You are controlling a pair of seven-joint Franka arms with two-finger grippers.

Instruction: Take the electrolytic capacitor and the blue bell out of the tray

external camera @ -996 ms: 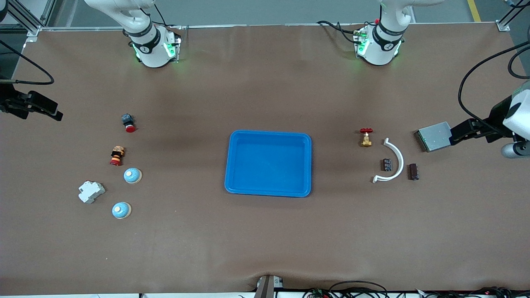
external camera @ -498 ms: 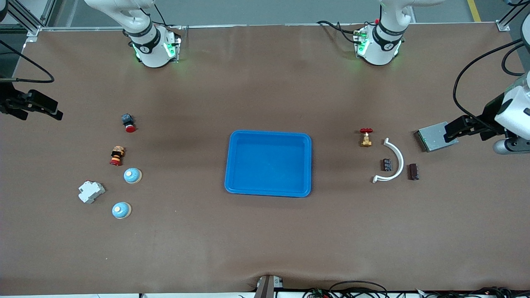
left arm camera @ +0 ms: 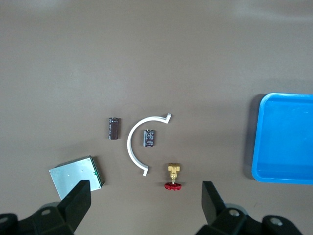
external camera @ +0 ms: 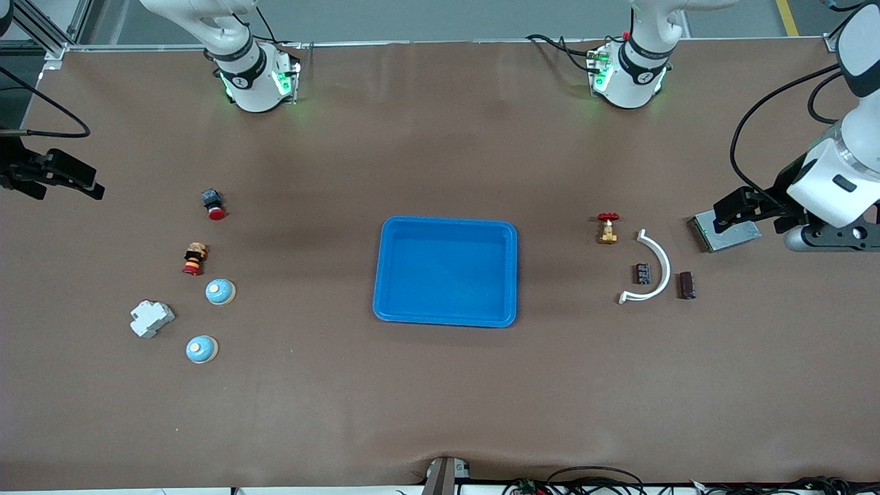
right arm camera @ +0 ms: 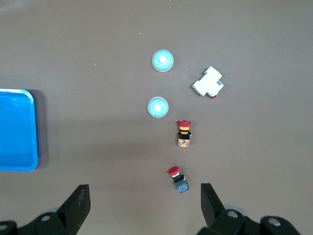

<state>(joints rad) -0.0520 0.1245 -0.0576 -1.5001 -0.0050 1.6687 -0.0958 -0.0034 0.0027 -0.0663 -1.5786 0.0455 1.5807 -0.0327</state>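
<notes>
Two dark capacitors lie toward the left arm's end of the table. One [external camera: 643,273] sits inside a white curved piece [external camera: 656,265]; the other [external camera: 686,285] lies beside it. Both show in the left wrist view [left arm camera: 149,137] [left arm camera: 113,128]. Two light blue bells [external camera: 220,291] [external camera: 201,349] sit toward the right arm's end and show in the right wrist view [right arm camera: 157,106] [right arm camera: 162,60]. The blue tray [external camera: 447,223] is in the middle and holds nothing. My left gripper [external camera: 730,212] [left arm camera: 145,203] is open over a grey metal box [external camera: 729,235]. My right gripper [external camera: 86,182] [right arm camera: 142,200] is open and waits at the table's edge.
A brass valve with a red handle [external camera: 608,228] stands beside the white curved piece. Near the bells are a white breaker [external camera: 151,318], a red push button [external camera: 213,203] and a red and orange button [external camera: 194,258].
My left arm has swung toward the tray, and its gripper now hangs over the grey box. The right arm and all objects have stayed put.
</notes>
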